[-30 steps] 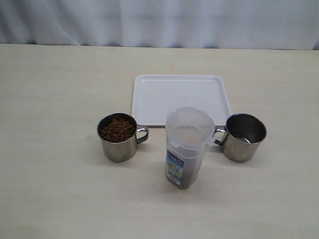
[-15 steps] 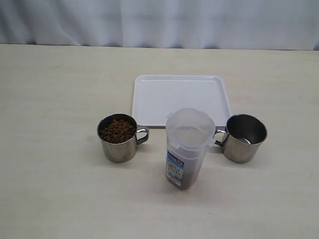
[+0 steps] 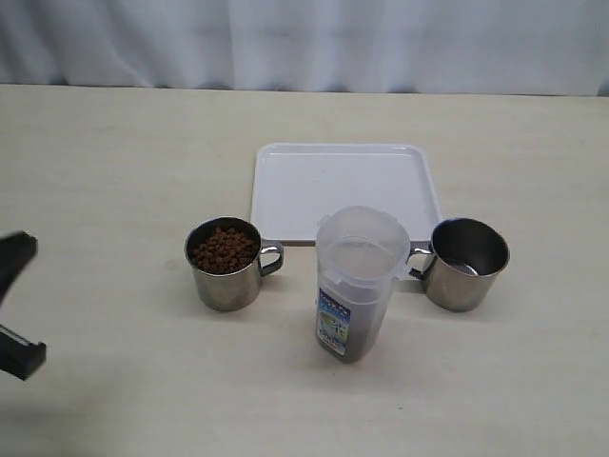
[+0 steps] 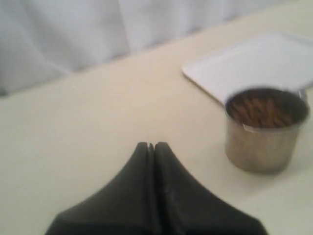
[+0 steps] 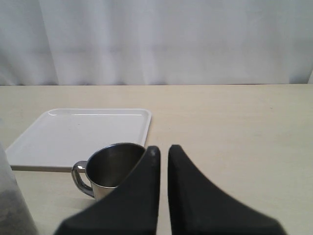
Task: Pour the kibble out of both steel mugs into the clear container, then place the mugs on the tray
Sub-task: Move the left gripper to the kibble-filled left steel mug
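Left gripper [image 4: 152, 146], jaws together and empty, hangs near the kibble-filled steel mug [image 4: 264, 132] ahead of the pour; it must open to grasp

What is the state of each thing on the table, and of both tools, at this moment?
Left mug: upright, full of kibble.
Right mug: upright, looks empty.
Container: upright, something dark low inside.
Tray: flat, nothing on it.
Left tool: shut, holds nothing.
Right tool: shut, holds nothing.
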Controlling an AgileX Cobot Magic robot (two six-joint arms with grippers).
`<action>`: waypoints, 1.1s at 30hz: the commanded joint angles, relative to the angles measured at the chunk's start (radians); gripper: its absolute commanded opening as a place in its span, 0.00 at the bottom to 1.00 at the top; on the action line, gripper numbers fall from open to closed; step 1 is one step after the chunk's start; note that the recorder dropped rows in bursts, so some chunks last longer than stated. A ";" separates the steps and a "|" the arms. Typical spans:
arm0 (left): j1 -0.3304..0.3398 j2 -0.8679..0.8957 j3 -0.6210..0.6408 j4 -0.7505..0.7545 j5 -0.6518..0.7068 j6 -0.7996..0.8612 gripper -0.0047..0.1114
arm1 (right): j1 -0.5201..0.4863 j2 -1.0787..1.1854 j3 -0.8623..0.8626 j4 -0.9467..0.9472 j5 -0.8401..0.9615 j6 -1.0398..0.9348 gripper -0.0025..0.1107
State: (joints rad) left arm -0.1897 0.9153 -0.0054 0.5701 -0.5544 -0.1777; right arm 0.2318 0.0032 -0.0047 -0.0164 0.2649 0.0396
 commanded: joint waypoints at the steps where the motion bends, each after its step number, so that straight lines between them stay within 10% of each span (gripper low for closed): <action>1: -0.008 0.398 -0.097 0.047 -0.116 0.049 0.04 | 0.003 -0.003 0.005 0.001 -0.003 0.001 0.06; 7: -0.008 0.789 -0.262 0.231 -0.260 0.049 0.10 | 0.003 -0.003 0.005 0.001 -0.003 0.001 0.06; 18: -0.010 0.952 -0.433 0.486 -0.313 -0.115 0.79 | 0.003 -0.003 0.005 0.001 -0.003 0.001 0.06; 33: -0.102 1.106 -0.624 0.579 -0.297 -0.153 0.79 | 0.003 -0.003 0.005 0.001 -0.003 0.001 0.06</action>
State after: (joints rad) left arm -0.2856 1.9953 -0.5987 1.1458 -0.8399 -0.3325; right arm 0.2318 0.0032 -0.0047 -0.0164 0.2649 0.0396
